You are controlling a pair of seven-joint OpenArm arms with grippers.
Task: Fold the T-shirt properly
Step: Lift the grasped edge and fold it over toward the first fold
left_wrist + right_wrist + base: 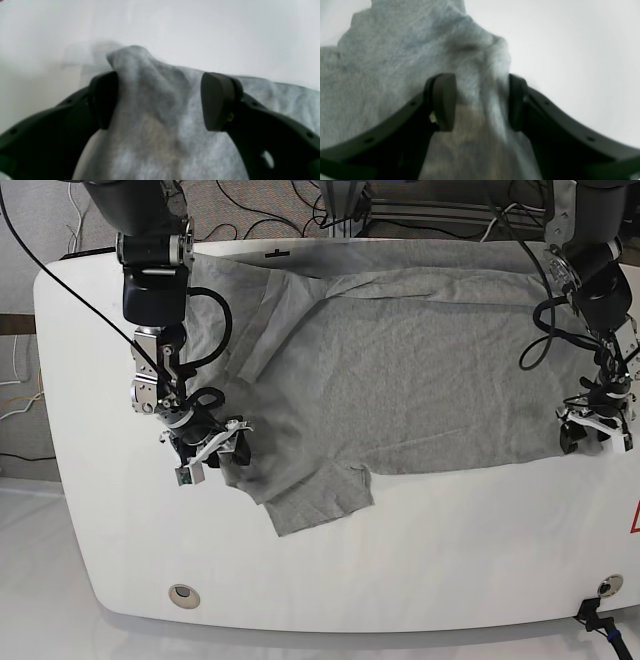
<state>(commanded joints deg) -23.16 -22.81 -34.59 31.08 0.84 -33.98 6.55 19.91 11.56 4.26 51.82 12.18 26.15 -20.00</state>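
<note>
A grey T-shirt [420, 370] lies spread across the upper half of a white table [420, 570] in the base view, its hem toward the right of the frame and one short sleeve [320, 500] jutting down at lower centre. The two arms work opposite ends, seemingly so the cloth can be lifted evenly rather than dragged from one side. At the left of the frame the right gripper [222, 442] sits at the shirt's lower left edge, near the sleeve; its wrist view shows a raised ridge of cloth [482, 82] standing between the fingers [444, 101], which are spread apart on either side of it, one seeming to brush the fabric, though no firm pinch can be confirmed. At the right of the frame the left gripper [592, 430] rests at the hem corner; in its wrist view a peak of fabric [135, 65] rises against one pad [105, 98] while the other pad stands clear, so these fingers too are spread rather than pressed together. Judging by the flat, unfolded cloth, the folding has barely begun, and each bunched ridge looks gathered for a grasp.
</note>
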